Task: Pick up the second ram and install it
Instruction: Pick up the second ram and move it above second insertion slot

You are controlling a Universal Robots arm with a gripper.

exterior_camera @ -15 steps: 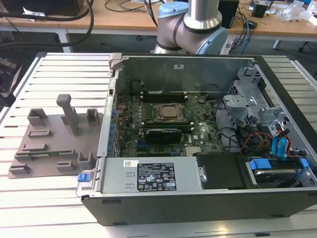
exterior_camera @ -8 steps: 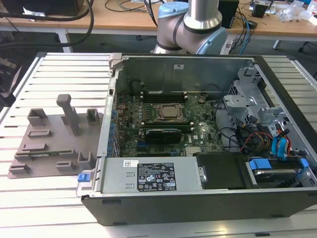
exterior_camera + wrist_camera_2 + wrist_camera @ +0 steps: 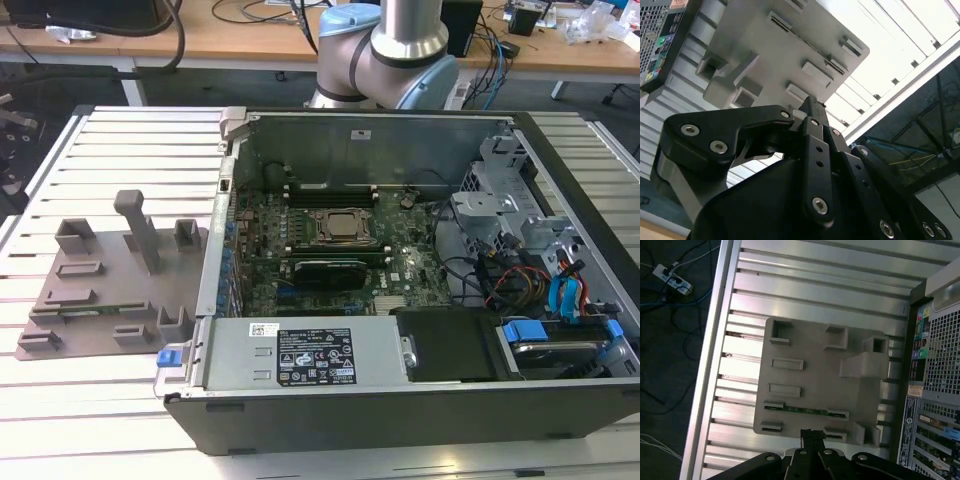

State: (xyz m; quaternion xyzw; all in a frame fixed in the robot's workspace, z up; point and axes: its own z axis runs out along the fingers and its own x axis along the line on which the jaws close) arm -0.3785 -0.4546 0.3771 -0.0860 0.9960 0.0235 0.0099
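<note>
The second ram [image 3: 805,411] is a thin green stick lying in its slot between two raised holders of the grey plastic tray [image 3: 815,375]. In the exterior view the second ram [image 3: 95,310] sits near the front edge of the tray [image 3: 110,270], on the exterior view's left of the open computer case [image 3: 400,300]. My gripper [image 3: 807,434] hangs above the tray's edge close to the stick, apart from it. Its black fingers [image 3: 810,107] stand together, shut with nothing between them.
The motherboard [image 3: 400,250] with its CPU socket [image 3: 335,225] and a black card [image 3: 320,270] lies inside the case. Drive bays and cables [image 3: 560,290] fill the case's right part. The slatted metal table [image 3: 815,295] ends at an edge with floor cables [image 3: 670,280] beyond.
</note>
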